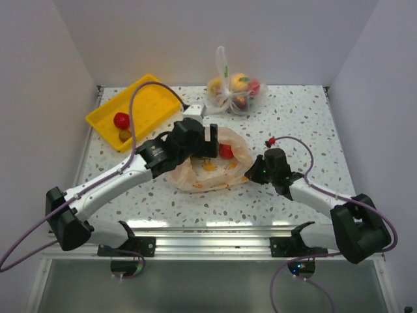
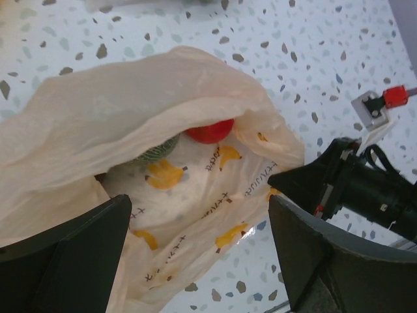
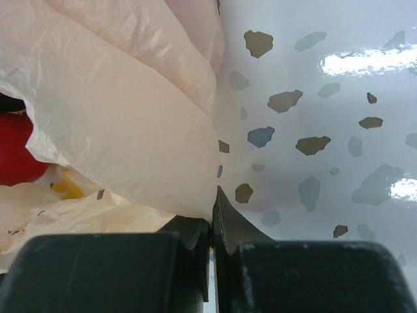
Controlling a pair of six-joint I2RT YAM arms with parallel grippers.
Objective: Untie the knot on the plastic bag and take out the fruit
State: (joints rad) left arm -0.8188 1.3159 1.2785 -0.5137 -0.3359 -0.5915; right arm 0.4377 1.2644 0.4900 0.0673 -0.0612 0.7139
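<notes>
The peach-orange plastic bag (image 1: pixel 208 171) lies open in the middle of the table. No knot shows on it. A red fruit (image 1: pixel 225 151) sits in its mouth; the left wrist view shows it (image 2: pixel 210 130) beside a green fruit (image 2: pixel 156 151) half hidden under the plastic (image 2: pixel 130 111). My left gripper (image 1: pixel 210 140) is open and empty, its jaws wide above the bag (image 2: pixel 199 254). My right gripper (image 1: pixel 251 175) is shut on the bag's right edge (image 3: pixel 212 208), low on the table. The red fruit also shows at the left of the right wrist view (image 3: pixel 16 150).
A yellow tray (image 1: pixel 153 98) at the back left holds a red fruit (image 1: pixel 121 120) and a small brown one (image 1: pixel 124 135). A clear knotted bag of fruit (image 1: pixel 234 91) stands at the back centre. White walls close in the table on three sides.
</notes>
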